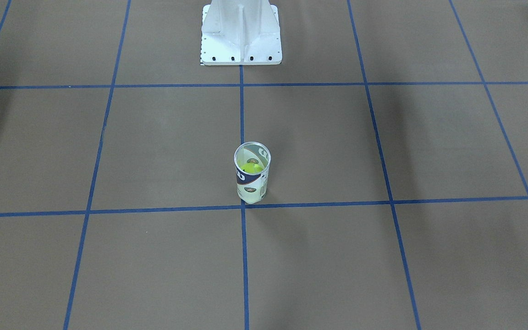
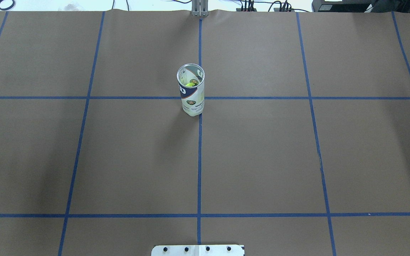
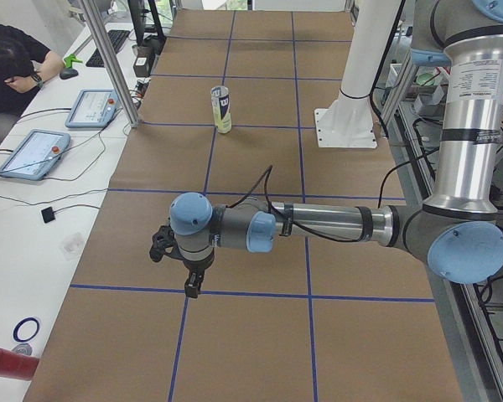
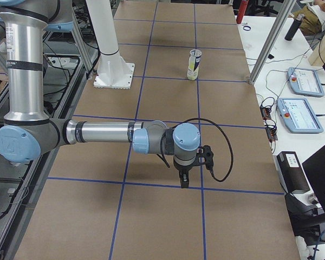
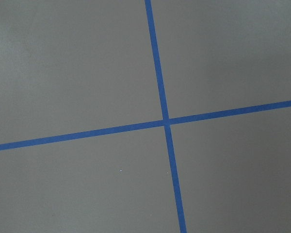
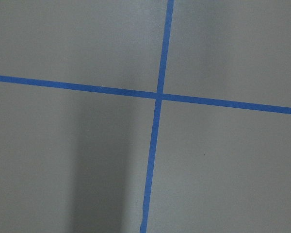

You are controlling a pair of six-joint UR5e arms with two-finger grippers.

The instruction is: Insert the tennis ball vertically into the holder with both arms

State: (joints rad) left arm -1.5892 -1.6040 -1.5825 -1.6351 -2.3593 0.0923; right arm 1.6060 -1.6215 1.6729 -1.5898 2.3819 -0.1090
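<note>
At the middle of the table (image 1: 154,137), the holder (image 1: 251,176) stands upright with its mouth open, its base on the centre strip of blue tape (image 1: 242,114) and just on the robot's side of a cross strip. A yellow-green tennis ball (image 1: 250,168) lies inside it, seen through the mouth (how deep it sits cannot be told). The white base (image 1: 241,34) stands well apart from the holder, further along the same strip. The left arm (image 3: 318,224) reaches out low over the paper, and the left gripper (image 3: 193,289) points down above a tape crossing. The right arm (image 4: 103,131) and right gripper (image 4: 184,181) are posed likewise. Both grippers are far from the holder and hold nothing. Whether their fingers are spread or pressed together cannot be told.
</note>
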